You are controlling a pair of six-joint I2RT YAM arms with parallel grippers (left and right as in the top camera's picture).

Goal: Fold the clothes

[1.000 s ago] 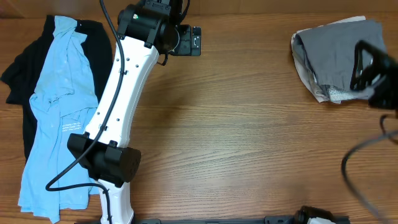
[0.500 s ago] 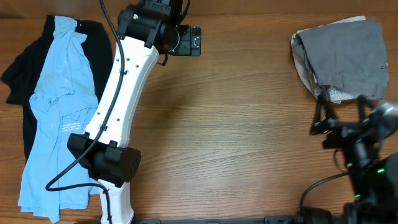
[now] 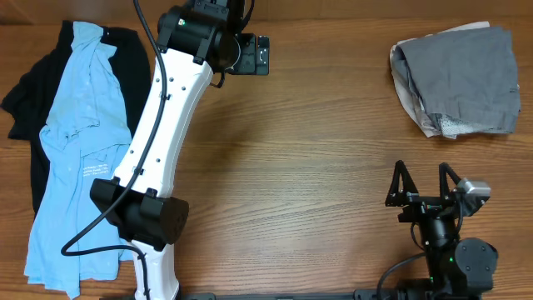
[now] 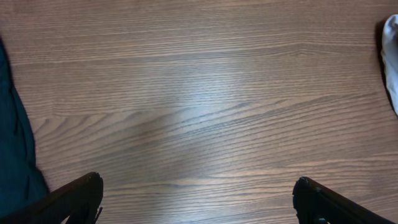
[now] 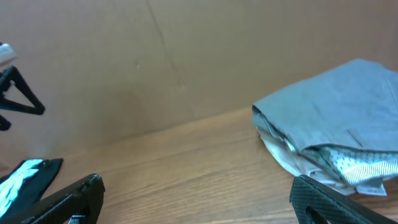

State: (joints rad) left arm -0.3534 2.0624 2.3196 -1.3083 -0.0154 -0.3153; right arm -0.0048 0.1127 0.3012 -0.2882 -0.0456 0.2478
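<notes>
The folded grey shorts (image 3: pixel 462 77) lie on a pale beige garment (image 3: pixel 414 98) at the table's back right; they also show in the right wrist view (image 5: pixel 339 121). A light-blue shirt (image 3: pixel 71 142) lies spread over a black garment (image 3: pixel 25 96) at the left. My left gripper (image 4: pixel 198 196) is open and empty above bare wood near the back edge. My right gripper (image 3: pixel 425 179) is open and empty near the front right, well short of the shorts; its fingers also show in its wrist view (image 5: pixel 199 199).
The left arm (image 3: pixel 158 133) stretches from the front edge to the back of the wooden table (image 3: pixel 316 167), next to the blue shirt. A brown wall (image 5: pixel 155 56) stands behind the table.
My right arm has drawn back from over the grey shorts toward the front edge, empty. The shorts stay folded on the pile. The left arm has not moved.
</notes>
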